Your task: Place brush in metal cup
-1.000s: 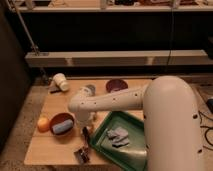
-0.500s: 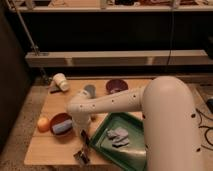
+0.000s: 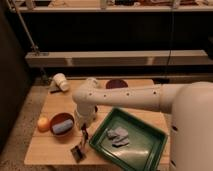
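My gripper hangs from the white arm over the front left part of the wooden table. It is shut, a slim dark piece of it pointing down. Its finger end, small and dark, is in the air over the table's front part. The slim dark piece runs down to this finger end.
A green tray with grey items lies right of the gripper. A red bowl holding something blue and an orange sit to the left. A white cup on its side, a blue-grey tumbler and a dark bowl stand at the back.
My gripper has risen. The other things have not moved.
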Robot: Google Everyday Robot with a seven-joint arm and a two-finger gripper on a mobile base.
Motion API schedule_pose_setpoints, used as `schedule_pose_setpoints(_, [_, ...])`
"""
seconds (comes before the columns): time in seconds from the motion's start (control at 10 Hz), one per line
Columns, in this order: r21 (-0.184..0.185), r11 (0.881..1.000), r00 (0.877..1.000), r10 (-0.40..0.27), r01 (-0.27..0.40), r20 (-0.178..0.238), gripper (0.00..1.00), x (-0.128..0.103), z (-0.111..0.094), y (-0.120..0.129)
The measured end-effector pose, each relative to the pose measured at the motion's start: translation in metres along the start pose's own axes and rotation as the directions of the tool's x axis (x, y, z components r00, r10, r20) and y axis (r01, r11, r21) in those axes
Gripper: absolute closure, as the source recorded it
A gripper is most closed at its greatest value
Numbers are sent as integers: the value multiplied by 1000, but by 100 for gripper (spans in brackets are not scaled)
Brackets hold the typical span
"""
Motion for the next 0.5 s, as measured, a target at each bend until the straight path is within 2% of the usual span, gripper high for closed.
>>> schedule_pose_setpoints(0.2, [45,999,1000,11,-11,-4,100,2,-19,0])
schedule_pose_setpoints(0.5, [99,994,999,37,-36,-7,100,12,-60,10])
